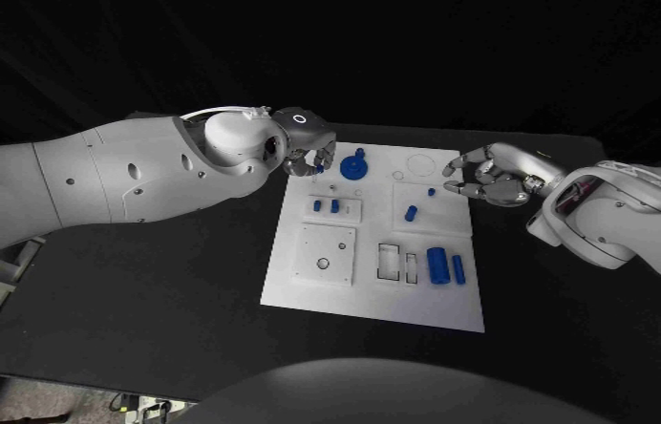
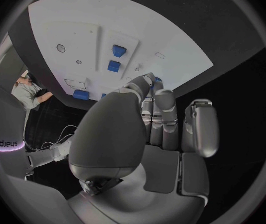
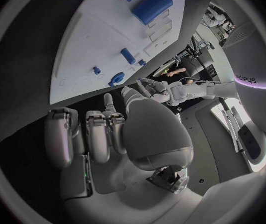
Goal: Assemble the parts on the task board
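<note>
Where my left hand (image 1: 306, 153) meets the far left corner of the task board (image 1: 374, 290), its fingertips are holding a small blue piece: in the head view the fingers are curled around it, and a bit of blue shows right at the fingers. From the left wrist view the fingers (image 2: 164, 115) are curled forward together over the board's edge, a blue sliver peeking past their tips.

On the board I see a round blue part with a stub (image 1: 355, 167) near the far edge, just beside the left hand. Two small blue pieces (image 1: 325, 206) sit on a raised white block, and another slanted blue piece (image 1: 411, 213) lies toward the middle right. Nearer me, a thick blue cylinder (image 1: 437, 265) and a thinner blue pin (image 1: 458, 269) lie side by side next to two rectangular slots (image 1: 390, 261). A square white plate (image 1: 327, 253) with small holes sits at the near left.

My right hand (image 1: 485, 177) hovers at the board's far right edge, fingers spread apart and slightly bent, holding nothing. Its forearm comes in from the right, angled down across the black table (image 1: 152, 290).
</note>
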Robot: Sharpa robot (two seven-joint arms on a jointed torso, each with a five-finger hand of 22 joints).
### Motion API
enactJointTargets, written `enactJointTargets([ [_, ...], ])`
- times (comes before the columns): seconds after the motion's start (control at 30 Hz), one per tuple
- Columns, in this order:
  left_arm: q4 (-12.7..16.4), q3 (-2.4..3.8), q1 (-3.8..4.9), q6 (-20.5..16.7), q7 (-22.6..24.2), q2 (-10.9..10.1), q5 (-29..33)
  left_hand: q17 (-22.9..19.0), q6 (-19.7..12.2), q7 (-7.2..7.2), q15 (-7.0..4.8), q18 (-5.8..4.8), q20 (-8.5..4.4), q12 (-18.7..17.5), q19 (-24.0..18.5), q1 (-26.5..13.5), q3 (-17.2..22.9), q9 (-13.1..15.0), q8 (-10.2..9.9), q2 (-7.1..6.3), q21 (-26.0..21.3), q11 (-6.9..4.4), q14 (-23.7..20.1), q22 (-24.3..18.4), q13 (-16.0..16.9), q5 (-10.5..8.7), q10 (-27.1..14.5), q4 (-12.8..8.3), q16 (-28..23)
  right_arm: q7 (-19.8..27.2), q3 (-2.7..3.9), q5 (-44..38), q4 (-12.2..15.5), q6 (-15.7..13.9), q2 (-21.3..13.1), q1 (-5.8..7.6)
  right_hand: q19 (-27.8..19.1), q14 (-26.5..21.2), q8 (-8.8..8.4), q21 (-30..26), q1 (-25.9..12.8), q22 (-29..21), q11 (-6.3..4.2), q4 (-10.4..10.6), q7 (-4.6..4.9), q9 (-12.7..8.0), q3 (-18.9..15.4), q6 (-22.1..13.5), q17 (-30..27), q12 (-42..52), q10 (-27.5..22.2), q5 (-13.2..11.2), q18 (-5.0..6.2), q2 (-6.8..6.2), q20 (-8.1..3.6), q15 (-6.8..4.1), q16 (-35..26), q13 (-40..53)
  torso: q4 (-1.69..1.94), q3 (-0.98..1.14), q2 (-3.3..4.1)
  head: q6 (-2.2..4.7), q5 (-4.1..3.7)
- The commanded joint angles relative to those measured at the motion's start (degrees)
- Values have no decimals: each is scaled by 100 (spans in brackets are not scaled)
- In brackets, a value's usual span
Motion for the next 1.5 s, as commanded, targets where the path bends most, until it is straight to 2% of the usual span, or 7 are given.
enactJointTargets([
  [0.03,-45,1,-61,-41,47,58,102,-7,-13,-21,12,8,13,-19,112,-49,-20,6,-21,-8,-10,7,-30,1197,-11,-30,47,10,-6,-8,-1,-32,-2,86,6,-6,4,598,-28,-36,-16,1217,-1,0,-11,0,10,43,1508,-36,623,35,50,6,-17,2,20,1495,0,1,-2,0,2],
  [0.3,-154,1,-171,-67,75,183,131,-32,-18,-11,8,8,12,-20,113,-39,-12,2,-25,-5,-11,12,-36,1197,-18,-23,60,3,-17,1,-1,-32,0,76,22,-9,4,598,-28,-36,-16,1217,-1,0,-11,0,10,43,1508,-36,623,35,50,6,-17,2,20,1495,1,1,-1,0,-17],
  [0.7,-253,1,-264,-110,43,312,136,-48,-28,4,4,8,10,-24,114,-21,0,-6,-33,-1,-10,27,-38,1197,-29,-9,80,-10,-17,15,-1,-32,-38,85,50,-23,-1,598,-29,-42,-5,1215,-1,-7,-10,-1,15,44,1508,-36,623,38,52,6,-17,2,20,1495,2,0,-2,0,2],
  [1.2,-306,1,-317,-77,58,408,144,-79,-35,10,5,11,9,-27,110,-17,5,-10,-37,0,-21,33,-47,1195,-35,-3,86,-14,-34,24,-1,-32,-53,91,61,-51,0,598,-29,-42,-6,1215,-1,-5,-9,-1,16,46,1508,-36,623,37,52,9,-17,2,20,1495,2,4,-6,0,-5],
  [1.5,-351,0,-324,152,35,484,138,-156,-63,13,12,19,8,-50,93,-13,13,-23,-55,1,-59,43,-76,1184,-54,12,71,-20,-81,26,-1,-31,-53,98,57,-65,-3,598,-29,-45,-6,1214,0,-4,-8,-1,16,48,1508,-36,623,36,53,10,-17,2,20,1495,2,1,-2,0,3],
])
